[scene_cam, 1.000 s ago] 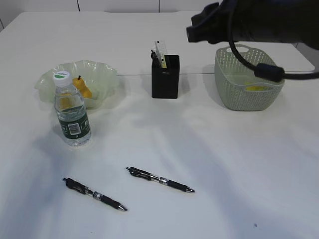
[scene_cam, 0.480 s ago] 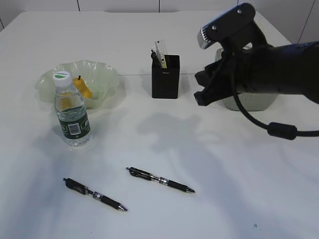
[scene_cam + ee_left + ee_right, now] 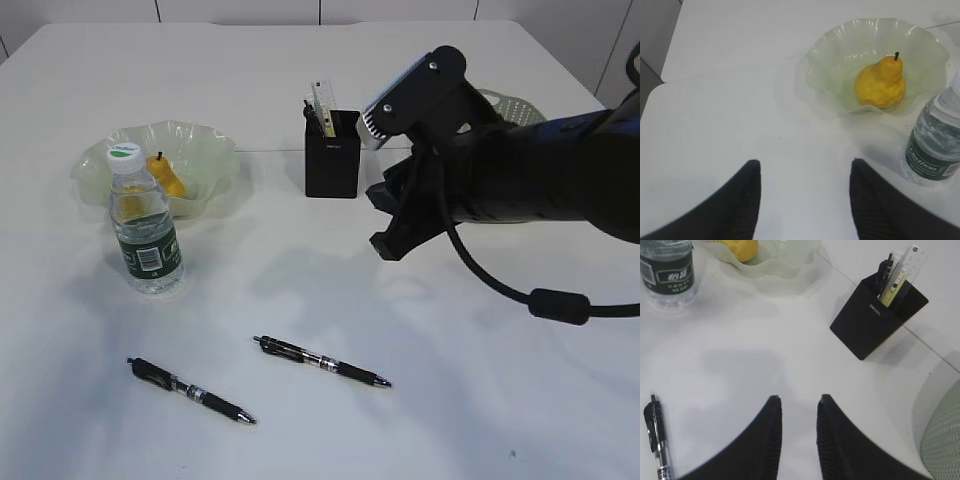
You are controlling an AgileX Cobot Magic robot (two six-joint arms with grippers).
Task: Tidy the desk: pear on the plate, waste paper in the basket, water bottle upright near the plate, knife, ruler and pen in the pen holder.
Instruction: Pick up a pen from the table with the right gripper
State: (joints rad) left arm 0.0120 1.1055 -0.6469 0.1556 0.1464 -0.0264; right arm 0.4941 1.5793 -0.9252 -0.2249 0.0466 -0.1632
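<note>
Right gripper [image 3: 385, 220], jaws slightly parted and empty, hangs mid-frame above the desk [image 3: 500, 400], the nearer pen [image 3: 320, 361] lying below-left of it, long axis running left-right

White desk [image 3: 300, 80] bears plate [image 3: 215, 150], water bottle [image 3: 145, 235], pen holder [image 3: 332, 160], basket [image 3: 510, 103], two pens [image 3: 320, 361]

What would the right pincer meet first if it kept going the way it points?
Probably bare desk; the right pincer is empty, and the nearest pen lies off to one side, though depth is unclear.
</note>
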